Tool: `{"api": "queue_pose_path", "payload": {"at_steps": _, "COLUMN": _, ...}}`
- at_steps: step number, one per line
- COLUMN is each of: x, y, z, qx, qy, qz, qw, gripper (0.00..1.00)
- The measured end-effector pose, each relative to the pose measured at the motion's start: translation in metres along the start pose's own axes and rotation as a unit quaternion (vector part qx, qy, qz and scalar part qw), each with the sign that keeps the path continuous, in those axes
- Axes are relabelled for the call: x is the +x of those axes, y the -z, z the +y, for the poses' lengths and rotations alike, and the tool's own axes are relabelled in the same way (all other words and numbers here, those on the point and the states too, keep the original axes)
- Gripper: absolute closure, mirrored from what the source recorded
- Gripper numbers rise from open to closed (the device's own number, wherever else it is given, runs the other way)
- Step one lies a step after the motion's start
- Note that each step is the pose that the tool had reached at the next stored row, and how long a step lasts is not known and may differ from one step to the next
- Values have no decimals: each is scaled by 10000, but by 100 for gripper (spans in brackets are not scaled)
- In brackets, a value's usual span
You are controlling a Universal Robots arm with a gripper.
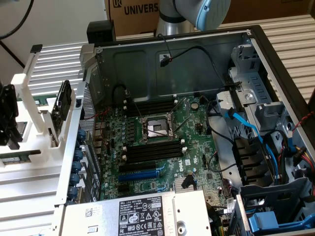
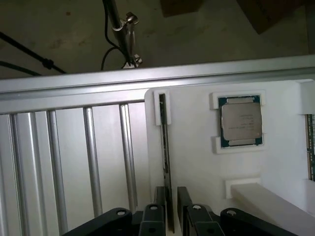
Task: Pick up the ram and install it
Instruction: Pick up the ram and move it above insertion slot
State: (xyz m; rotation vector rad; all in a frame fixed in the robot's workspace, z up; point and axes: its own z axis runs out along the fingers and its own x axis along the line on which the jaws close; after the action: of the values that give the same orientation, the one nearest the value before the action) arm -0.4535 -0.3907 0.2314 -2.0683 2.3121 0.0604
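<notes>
Gripper (image 2: 171,192): it is being held spread and unclenched, and nothing is being grasped.
Fingers (image 2: 158,197): they are being positioned on either side of the ram. One is being held close against one face, while a clear gap is being left at the other.
Ram (image 2: 165,142): it is being kept standing on edge in the white holder (image 2: 197,167). Its near end is lying between the fingers, and its far end is being retained by a white bracket.
Processor (image 2: 240,120): it is being kept flat in a recess of the same holder, apart from the ram.
Table (image 2: 59,162): the holder is being carried on its slatted aluminium top.
Computer case (image 1: 206,64): it is lying open to the exterior view's right of the holder, and the motherboard (image 1: 197,142) is being exposed.
Memory slots (image 1: 152,150): the long black slots beside the processor socket are judged to be unoccupied.
Step in hand: the pick-up is being carried out and is judged to be at the point of grasp. The ram is not yet being lifted, and installation is not yet begun.
Requirement of the next move: an even closure on both faces of the stick is judged to be needed, with the board being kept upright so that it is not being levered against the bracket.
</notes>
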Motion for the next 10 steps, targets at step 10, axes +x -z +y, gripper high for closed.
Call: {"api": "queue_pose_path", "payload": {"at_steps": 10, "x": 8, "y": -70, "z": -1, "qx": -20, "qy": 323, "qz": 2, "qw": 9995, "gripper": 75}}
